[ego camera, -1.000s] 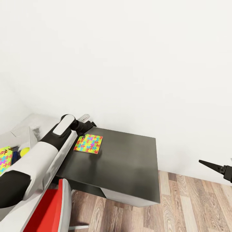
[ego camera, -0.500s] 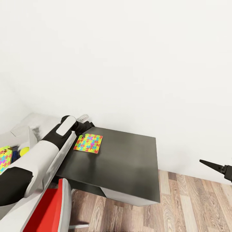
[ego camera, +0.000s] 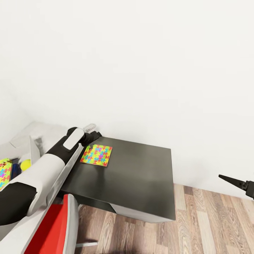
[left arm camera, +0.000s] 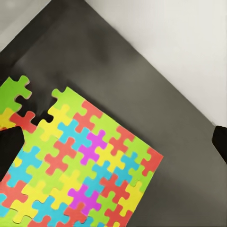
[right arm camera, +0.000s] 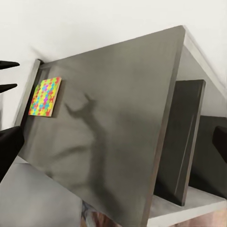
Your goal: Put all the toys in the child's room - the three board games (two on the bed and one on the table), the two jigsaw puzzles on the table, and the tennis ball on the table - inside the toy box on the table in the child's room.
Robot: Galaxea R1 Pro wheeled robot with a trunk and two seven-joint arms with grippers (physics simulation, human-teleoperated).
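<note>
Puzzle (ego camera: 96, 155) lies flat on the dark surface (ego camera: 141, 176), near its back corner by the wall; my left hand (ego camera: 92, 135) sits just behind the puzzle, fingers spread wide, puzzle between them in the wrist view, not gripped; right hand (ego camera: 233, 182) hangs well off the surface's far side over the wood floor (ego camera: 211, 225), spread or pressed together I cannot tell; toy box (ego camera: 21, 148) stands left of the puzzle, holding a second puzzle (ego camera: 4, 172) and the ball (ego camera: 24, 164).

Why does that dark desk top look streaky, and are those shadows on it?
Head view: the dark desk top carries a soft pale sheen, and the jigsaw puzzle on it is sharp and evenly lit. Right wrist view: blurry dark arm-like shadows fall across the desk's glossy surface. Left wrist view: the puzzle looks crisp, the near fingertips mere black blurs.
</note>
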